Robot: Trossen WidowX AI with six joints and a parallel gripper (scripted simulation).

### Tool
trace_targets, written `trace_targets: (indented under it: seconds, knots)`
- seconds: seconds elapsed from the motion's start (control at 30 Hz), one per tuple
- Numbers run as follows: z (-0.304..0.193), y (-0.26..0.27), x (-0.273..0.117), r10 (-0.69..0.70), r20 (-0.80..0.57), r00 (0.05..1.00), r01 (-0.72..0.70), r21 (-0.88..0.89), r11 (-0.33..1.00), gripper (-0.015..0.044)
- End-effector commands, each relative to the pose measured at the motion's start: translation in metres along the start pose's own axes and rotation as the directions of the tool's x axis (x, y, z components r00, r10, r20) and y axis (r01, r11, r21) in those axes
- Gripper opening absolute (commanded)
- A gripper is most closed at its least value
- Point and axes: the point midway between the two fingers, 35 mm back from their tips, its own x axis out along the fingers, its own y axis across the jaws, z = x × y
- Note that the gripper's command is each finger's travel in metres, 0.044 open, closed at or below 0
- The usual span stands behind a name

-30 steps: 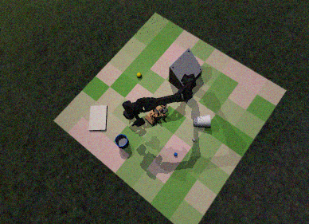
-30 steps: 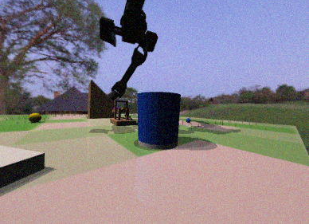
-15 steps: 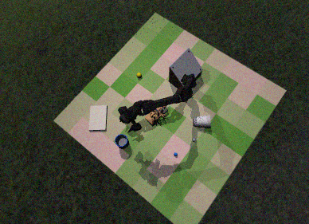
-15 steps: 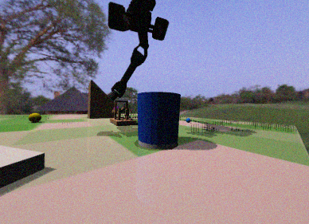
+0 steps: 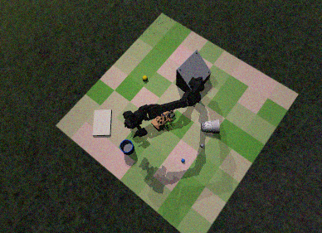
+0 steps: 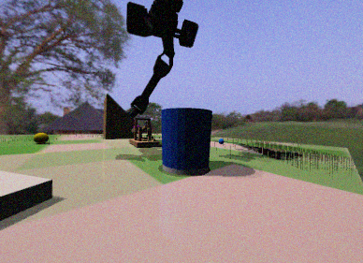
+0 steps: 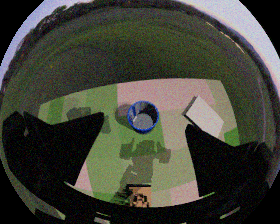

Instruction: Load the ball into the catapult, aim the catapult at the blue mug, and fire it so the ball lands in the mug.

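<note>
Top view shows the mug (image 5: 127, 147) (image 6: 187, 140) (image 7: 143, 118) upright, its mouth left uncovered to receive a shot, with the catapult (image 5: 163, 120) (image 6: 144, 142) (image 7: 139, 196) well apart from it. The hand (image 5: 134, 128) (image 6: 164, 26) (image 7: 145, 123) is held raised between them, its fingers spread wide and nothing gripped. A ball cannot be made out in the catapult, so whether it is loaded cannot be told. A small blue ball (image 5: 182, 160) (image 6: 221, 140) and a yellow ball (image 5: 144, 78) (image 6: 41, 138) are seen loose on the tabletop (image 5: 245, 90) (image 6: 262, 214) (image 7: 141, 92); which is meant for the shot is not shown. The raised pose may be meant to keep the line of fire free, though the arm is still to be judged a possible obstacle to a high throw. The mug is placed near one edge, so an overshot could be lost over it. Open room is left between the mug and the white block (image 5: 102, 123) (image 6: 25, 188) (image 7: 206, 116); more care is called for around the catapult's frame if its aim must be adjusted.
</note>
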Motion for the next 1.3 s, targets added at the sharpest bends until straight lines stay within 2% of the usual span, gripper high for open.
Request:
trace_targets:
  seconds: [0.0,0.47,0.83,1.27]
  knots:
    - [0.0,-0.001,0.001,0.0,-0.003,1.0,0.0,0.006,1.0,0.0361]
    - [0.0,-0.001,0.001,0.0,-0.003,1.0,0.0,0.006,1.0,0.0]
    - [-0.003,0.001,0.002,-0.006,-0.008,1.0,0.006,-0.009,1.0,0.0]
    - [-0.06,0.028,0.006,-0.129,-0.117,0.985,0.088,-0.306,0.948,0.0]
